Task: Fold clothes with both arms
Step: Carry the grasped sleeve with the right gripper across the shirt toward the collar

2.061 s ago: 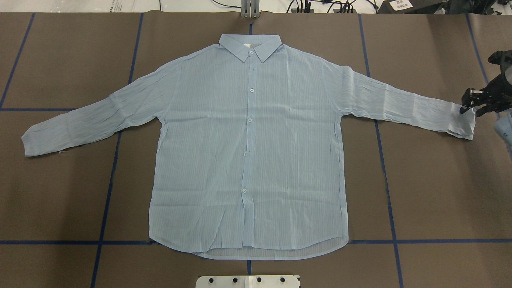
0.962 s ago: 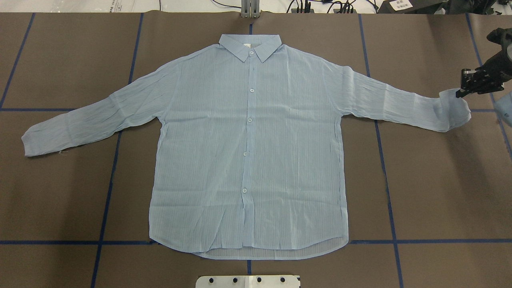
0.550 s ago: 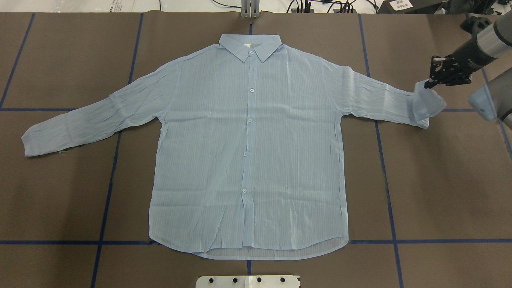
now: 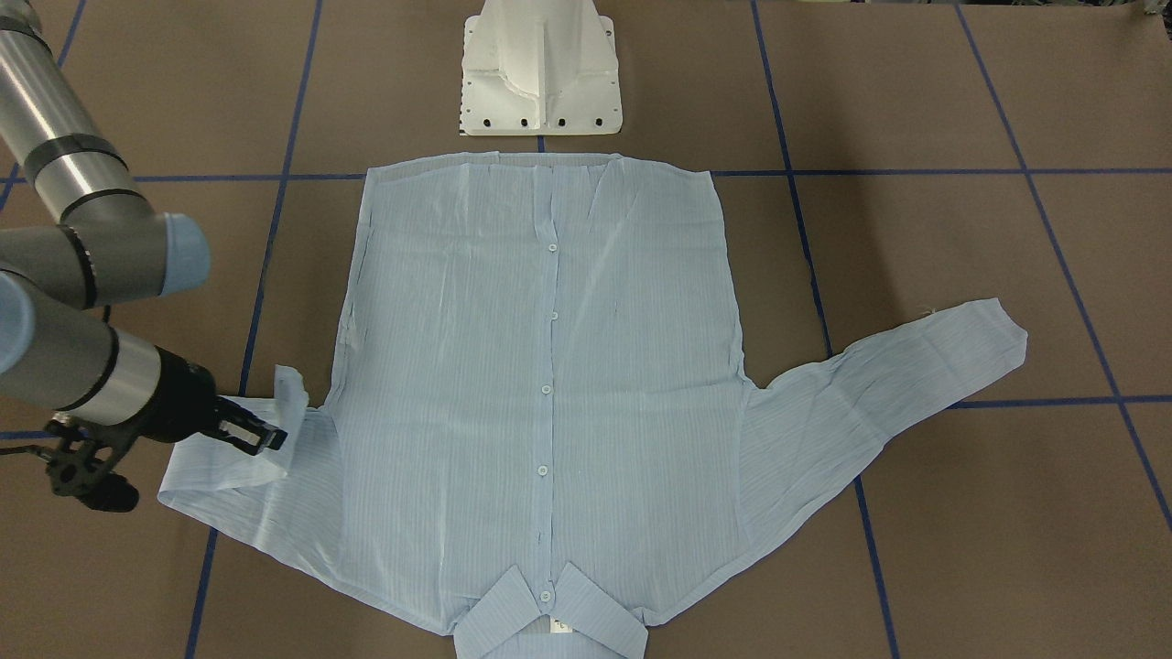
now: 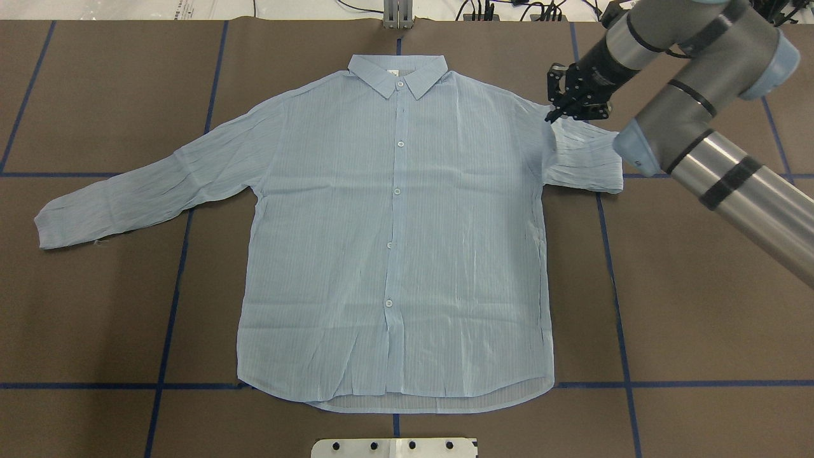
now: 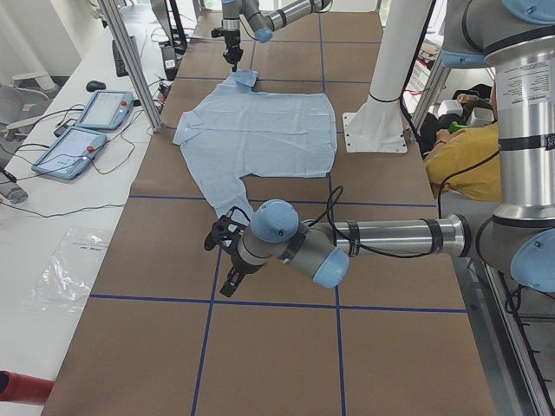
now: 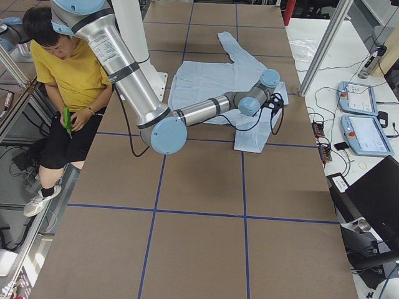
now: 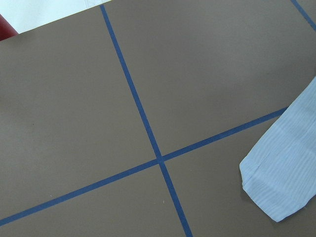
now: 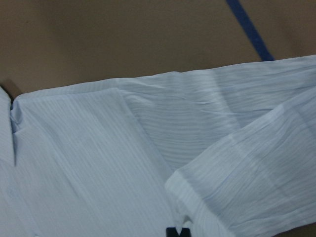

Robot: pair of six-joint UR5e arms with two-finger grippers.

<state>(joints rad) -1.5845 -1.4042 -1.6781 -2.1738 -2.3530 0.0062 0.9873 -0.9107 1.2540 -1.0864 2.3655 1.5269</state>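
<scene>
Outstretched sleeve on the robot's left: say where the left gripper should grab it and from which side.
Grip the cuff, the free end of the sleeve. It lies flat and straight, with bare table round that end, so come down from above at the outer edge, away from the shirt body. The left gripper hangs just beyond the cuff, so the reach looks short.

Right tool point(image 5: 551, 116) clamped on sleeve cuff point(image 4: 291, 389), low over shirt point(image 5: 394, 254) shoulder; doubled sleeve fabric under tool, shirt body spread past it on inner side. Right arm point(image 5: 750, 213) fills space behind tool on outer side. Bare desk point(image 5: 496, 51) beyond tool, past collar edge. Left tool point(image 6: 232, 282) apart from shirt, other cuff point(image 8: 281, 182) near it; flat desk with blue tape lines point(image 8: 144, 123) under and around tool. Pedestal point(image 4: 540, 69) far from both tools, by hem
</scene>
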